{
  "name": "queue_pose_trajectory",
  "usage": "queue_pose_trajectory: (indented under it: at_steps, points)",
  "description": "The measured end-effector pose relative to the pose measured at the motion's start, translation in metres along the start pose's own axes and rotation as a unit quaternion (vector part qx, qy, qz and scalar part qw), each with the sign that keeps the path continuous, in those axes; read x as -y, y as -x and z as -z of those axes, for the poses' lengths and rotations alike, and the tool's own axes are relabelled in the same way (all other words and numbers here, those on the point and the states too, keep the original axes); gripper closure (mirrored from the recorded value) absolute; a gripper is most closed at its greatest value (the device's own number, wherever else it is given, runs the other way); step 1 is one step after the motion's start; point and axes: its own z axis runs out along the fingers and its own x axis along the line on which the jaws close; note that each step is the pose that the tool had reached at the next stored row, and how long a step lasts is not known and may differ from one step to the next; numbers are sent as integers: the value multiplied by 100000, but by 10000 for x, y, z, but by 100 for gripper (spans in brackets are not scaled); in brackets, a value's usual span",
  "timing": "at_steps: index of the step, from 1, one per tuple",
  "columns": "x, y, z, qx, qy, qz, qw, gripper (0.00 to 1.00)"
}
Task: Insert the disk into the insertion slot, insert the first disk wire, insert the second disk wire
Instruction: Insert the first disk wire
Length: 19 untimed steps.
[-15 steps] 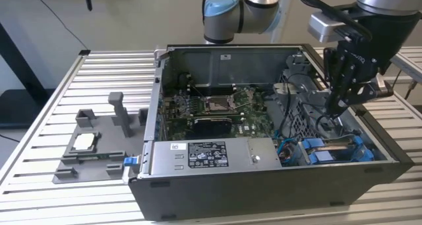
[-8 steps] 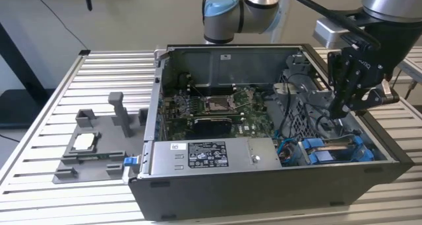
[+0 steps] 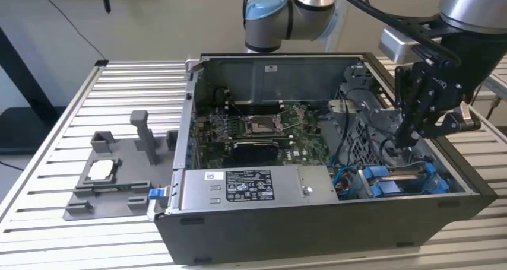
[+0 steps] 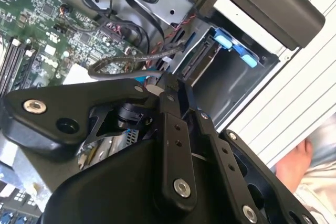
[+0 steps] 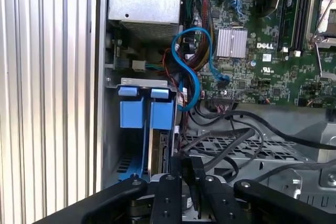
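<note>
Gripper (image 3: 405, 140) about level with case's top rim, right of exterior view, fingers (image 5: 185, 167) pressed together among black wires (image 5: 231, 140). Disk (image 3: 388, 187), blue-framed, seated in insertion slot (image 5: 111, 129), lower right, near fingertips.

Green motherboard (image 3: 253, 133) beside grey power-supply box (image 3: 253, 187); grey fixture (image 3: 111, 193) on slatted table (image 3: 47, 222).
</note>
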Motion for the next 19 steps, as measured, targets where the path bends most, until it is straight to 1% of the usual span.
queue_pose_trajectory:
  at_steps: [1, 3, 13, 19]
  points:
    - [9, -5, -7, 8, 231, -11, 100000, 81]
    - [36, -15, -25, 14, 378, -34, 99999, 81]
    - [189, -70, -99, 15, 487, -186, 99999, 81]
    - [245, -111, -160, 9, 604, -388, 99997, 81]
